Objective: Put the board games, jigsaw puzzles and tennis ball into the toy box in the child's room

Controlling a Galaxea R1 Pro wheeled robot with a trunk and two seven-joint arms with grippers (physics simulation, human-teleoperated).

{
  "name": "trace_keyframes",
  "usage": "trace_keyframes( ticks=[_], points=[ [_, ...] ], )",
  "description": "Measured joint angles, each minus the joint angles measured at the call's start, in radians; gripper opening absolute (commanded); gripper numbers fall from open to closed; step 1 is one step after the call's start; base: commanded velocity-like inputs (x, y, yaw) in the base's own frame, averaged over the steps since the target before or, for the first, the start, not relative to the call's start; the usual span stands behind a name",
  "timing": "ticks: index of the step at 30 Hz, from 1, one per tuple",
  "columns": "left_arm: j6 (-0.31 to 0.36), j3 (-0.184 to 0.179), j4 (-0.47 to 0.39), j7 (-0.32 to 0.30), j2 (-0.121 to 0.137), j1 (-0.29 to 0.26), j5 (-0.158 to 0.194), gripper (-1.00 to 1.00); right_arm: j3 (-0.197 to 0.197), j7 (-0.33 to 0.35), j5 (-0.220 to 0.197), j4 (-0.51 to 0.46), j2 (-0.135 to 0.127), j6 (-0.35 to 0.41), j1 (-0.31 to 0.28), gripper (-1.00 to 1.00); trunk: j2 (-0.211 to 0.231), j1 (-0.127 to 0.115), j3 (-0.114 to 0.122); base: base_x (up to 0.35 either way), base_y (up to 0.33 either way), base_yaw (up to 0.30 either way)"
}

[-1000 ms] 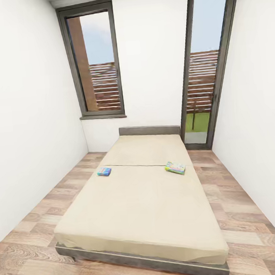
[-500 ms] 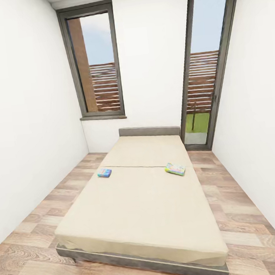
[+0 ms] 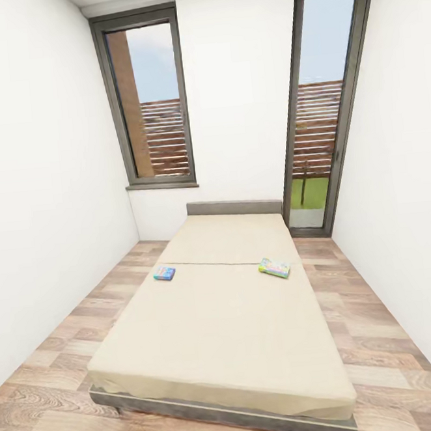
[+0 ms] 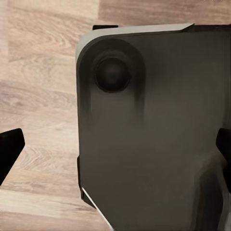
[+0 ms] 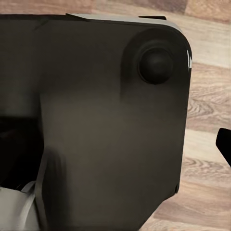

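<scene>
Your targets here are two board games lying flat on the bed: the small blue-cyan rectangular box (image 3: pixel 164 273) sits near the bed's left edge, and the larger flat box with green edges and a pastel multicoloured cover (image 3: pixel 274 267) sits near the right edge, well apart from the first and at about the same depth. Both rest just on your side of the crease that crosses the beige mattress cover. The low wide bed with its beige cover and dark grey frame (image 3: pixel 218 320) runs away from you, its low grey headboard (image 3: pixel 234 207) against the far white wall. Wood-plank flooring (image 3: pixel 50 413) shows on both sides and at the foot of the bed. Two tall dark-framed windows stand in the far wall, a shorter one (image 3: pixel 146 97) to the left above a sill and a floor-length one (image 3: pixel 323 101) to the right, with a slatted fence outside. In your left wrist view, the left gripper (image 4: pixel 115 154) hangs over the robot's dark rounded base panel (image 4: pixel 154 125) and the floor, its dark fingertips at opposite edges of the frame, so its jaws stand spread and hold nothing. In the right wrist view one dark fingertip (image 5: pixel 224 144) shows at the edge over the same kind of panel (image 5: pixel 96 106); you cannot tell how those jaws stand.
</scene>
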Motion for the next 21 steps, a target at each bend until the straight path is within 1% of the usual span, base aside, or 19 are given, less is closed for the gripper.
trace_keyframes(
  ticks=[2, 7, 10, 12, 15, 17, 18, 19, 20, 21],
  points=[
    [0.0, 0.0, -0.001, 0.0, 0.0, 0.0, 0.0, 1.0, -0.001, 0.0, -0.001, 0.0, -0.001, -0.001, 0.0, 1.0, 0.014, -0.008, 0.006, 0.0, 0.0, 0.0],
    [0.001, 0.0, -0.029, 0.017, 0.0, -0.001, -0.001, 1.0, 0.001, 0.0, 0.002, 0.0, -0.014, -0.002, 0.0, 1.0, 0.049, -0.027, 0.022, 0.0, 0.0, 0.0],
    [0.004, 0.001, -0.059, 0.055, 0.0, -0.001, 0.0, 1.0, 0.002, 0.0, 0.002, 0.0, -0.018, -0.001, 0.0, 1.0, 0.07, -0.038, 0.031, 0.0, 0.0, 0.0],
    [0.008, 0.001, -0.087, 0.096, 0.0, -0.001, 0.0, 1.0, 0.001, 0.0, 0.001, 0.0, -0.019, -0.003, 0.0, 1.0, 0.084, -0.046, 0.038, 0.0, 0.0, 0.0],
    [0.011, 0.002, -0.108, 0.131, 0.003, -0.004, 0.0, 1.0, -0.002, 0.0, -0.001, 0.0, -0.02, -0.003, 0.0, 1.0, 0.105, -0.058, 0.047, 0.0, 0.0, 0.0],
    [0.013, 0.002, -0.115, 0.146, 0.013, -0.012, 0.0, 1.0, -0.003, 0.0, -0.002, 0.0, -0.019, -0.004, 0.0, 1.0, 0.119, -0.065, 0.053, 0.0, 0.0, 0.0],
    [0.017, 0.005, -0.12, 0.156, 0.026, -0.026, 0.001, 1.0, -0.004, 0.0, -0.003, 0.0, -0.019, -0.004, 0.0, 1.0, 0.126, -0.069, 0.057, 0.0, 0.0, 0.0],
    [0.02, 0.006, -0.121, 0.16, 0.034, -0.035, 0.002, 1.0, -0.005, 0.0, -0.004, -0.001, -0.019, -0.004, 0.0, 1.0, 0.133, -0.073, 0.06, 0.0, 0.0, 0.0],
    [0.03, 0.011, -0.124, 0.165, 0.046, -0.056, 0.002, 1.0, -0.006, -0.001, -0.005, -0.005, -0.018, -0.005, -0.002, 1.0, 0.14, -0.077, 0.063, 0.0, 0.0, 0.0],
    [0.038, 0.014, -0.124, 0.166, 0.052, -0.068, 0.003, 1.0, -0.007, -0.001, -0.005, -0.011, -0.018, -0.004, -0.003, 1.0, 0.147, -0.08, 0.066, 0.0, 0.0, 0.0]
  ],
)
